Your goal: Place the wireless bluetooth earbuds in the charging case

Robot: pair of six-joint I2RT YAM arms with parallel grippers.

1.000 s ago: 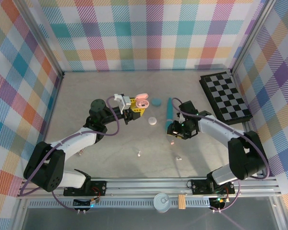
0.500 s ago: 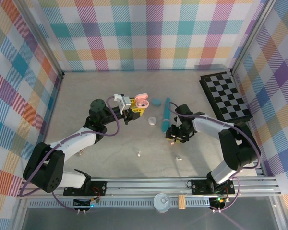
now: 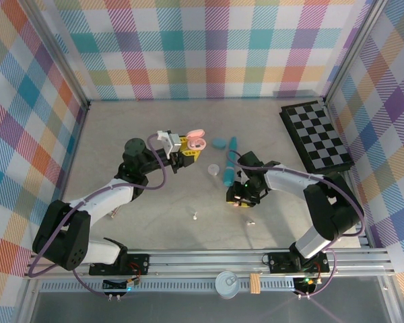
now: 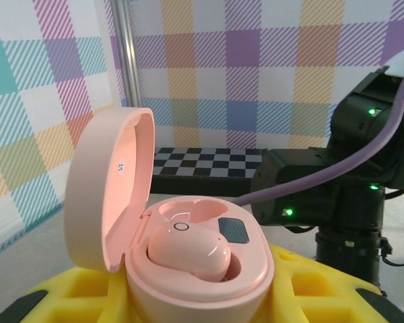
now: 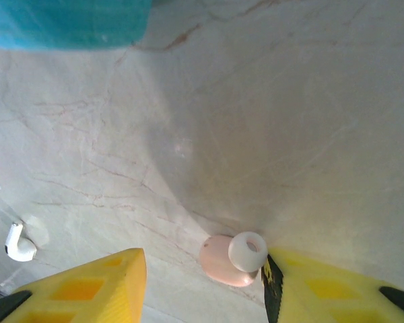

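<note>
Left pincer is clamped on the pink case and holds it up off the worktop, out toward the middle. The lid is flipped open. From the left wrist cam you can see one pink bud sitting in its slot, and the slot behind it looks free. The yellow fingers are tucked in on both sides of the case's base.

Right pincer is down low over the worktop with its jaws apart, so it isn't gripping anything. The loose pink bud lies flat on the marble between the two yellow fingers. It's right up against the right-hand one, and its white tip points that way too. There's a clear gap to the other finger.

Other stuff:
- A teal stick lies just beyond the right pincer.
- A blue case is shut, just beside the pink one.
- One white bud and a second white bud are loose, nearer the arm bases.
- A checkerboard is off at the far right.
</note>
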